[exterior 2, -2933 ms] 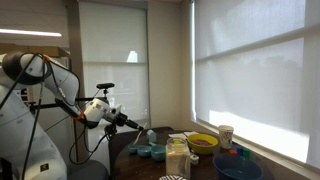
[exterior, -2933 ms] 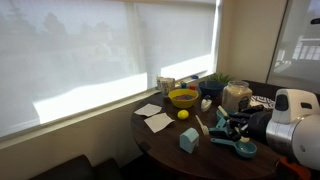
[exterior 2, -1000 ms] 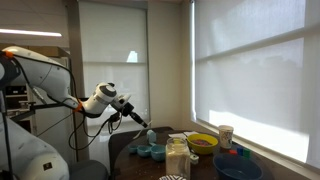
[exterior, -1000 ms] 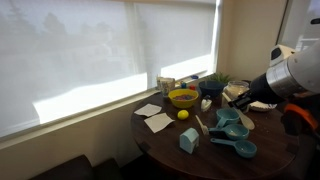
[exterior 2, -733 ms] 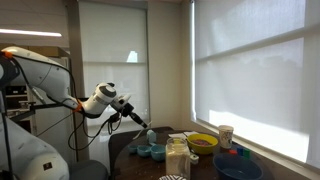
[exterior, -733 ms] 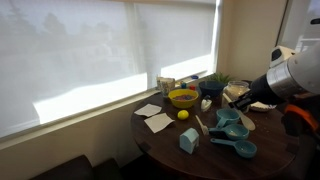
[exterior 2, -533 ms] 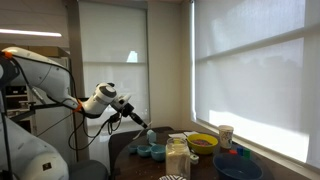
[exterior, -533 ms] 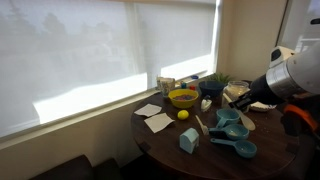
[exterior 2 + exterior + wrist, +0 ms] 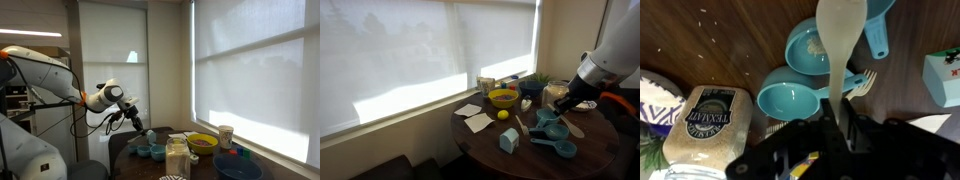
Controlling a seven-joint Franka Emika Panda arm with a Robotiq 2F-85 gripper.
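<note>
in the wrist view the gripper [image 9: 840,130] is a dark mass cut off at the near edge, its jaws clamped on a pale spoon [image 9: 840,40] whose handle end is hidden between them. the spoon's bowl hangs over two teal measuring cups [image 9: 790,100]; the nearer cup is empty. a jar [image 9: 702,125] of pale rice stands to the left, with a fork [image 9: 864,82] and a teal box [image 9: 944,76] to the right. in an exterior view a yellow bowl [image 9: 503,97] sits farther off, its contents unclear.

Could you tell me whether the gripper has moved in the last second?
Yes: the gripper, holding the spoon, has moved sideways, staying at about the same height.
</note>
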